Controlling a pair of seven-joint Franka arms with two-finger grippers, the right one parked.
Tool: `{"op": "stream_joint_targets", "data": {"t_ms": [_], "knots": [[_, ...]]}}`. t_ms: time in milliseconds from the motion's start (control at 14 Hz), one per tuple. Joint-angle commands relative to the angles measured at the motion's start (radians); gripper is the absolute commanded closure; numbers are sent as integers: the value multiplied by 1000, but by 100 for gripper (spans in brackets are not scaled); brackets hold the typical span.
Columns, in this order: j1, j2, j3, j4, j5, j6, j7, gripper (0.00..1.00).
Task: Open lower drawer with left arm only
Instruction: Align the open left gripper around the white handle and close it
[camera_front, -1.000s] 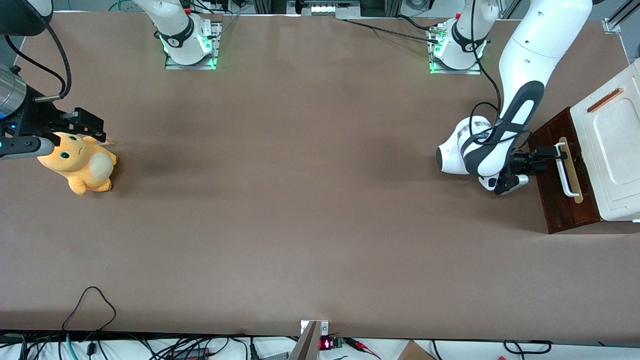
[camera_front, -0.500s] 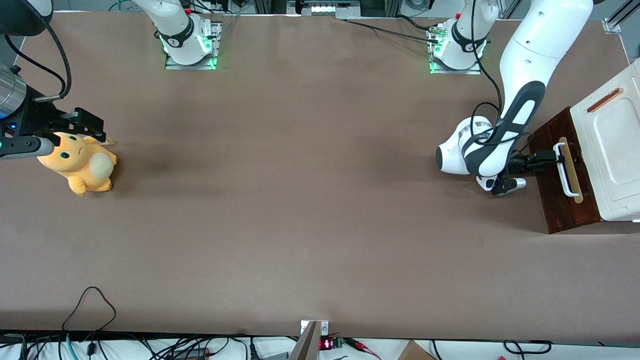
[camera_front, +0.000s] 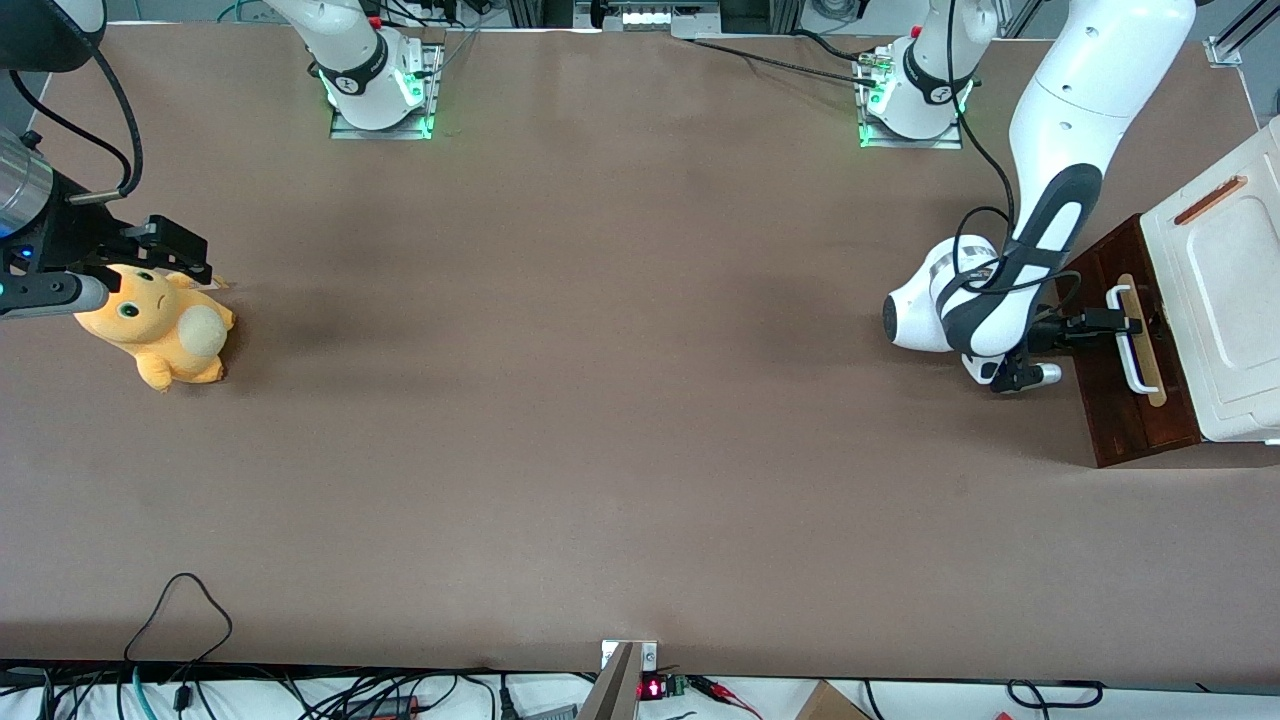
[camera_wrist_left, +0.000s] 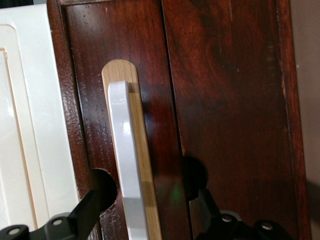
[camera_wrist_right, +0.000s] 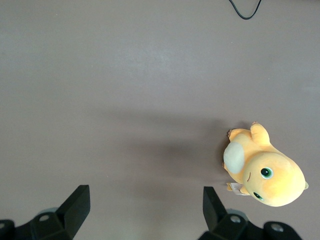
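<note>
The lower drawer (camera_front: 1112, 400) shows a dark red-brown front (camera_wrist_left: 225, 100) on the cabinet at the working arm's end of the table. Its white bar handle (camera_front: 1131, 348) (camera_wrist_left: 124, 150) sits on a pale wood strip (camera_wrist_left: 146, 170). My left arm (camera_front: 1050, 215) reaches down to the drawer front. My gripper (camera_front: 1114, 322) (camera_wrist_left: 150, 200) is open, level with the handle's farther half. One black finger (camera_wrist_left: 89, 206) stands on each side of the bar, with a clear gap to it on both sides. The drawer front looks flush with the panel beside it.
The white cabinet top (camera_front: 1225, 260) (camera_wrist_left: 25, 125) with an orange-brown strip rises above the drawer front. An orange plush toy (camera_front: 160, 325) (camera_wrist_right: 265, 172) lies toward the parked arm's end. Cables (camera_front: 180, 600) trail at the table's nearest edge.
My gripper has slid along the handle, from its farther end toward the front camera, and closer to the drawer front. The wrist has turned a little. The drawer has not moved.
</note>
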Motion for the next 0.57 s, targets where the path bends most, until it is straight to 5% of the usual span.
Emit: {"op": "stream_joint_targets", "data": {"t_ms": [0, 500], "knots": [[6, -6, 2, 9, 22, 0, 23, 41], [8, -9, 2, 7, 22, -16, 11, 52]]}}
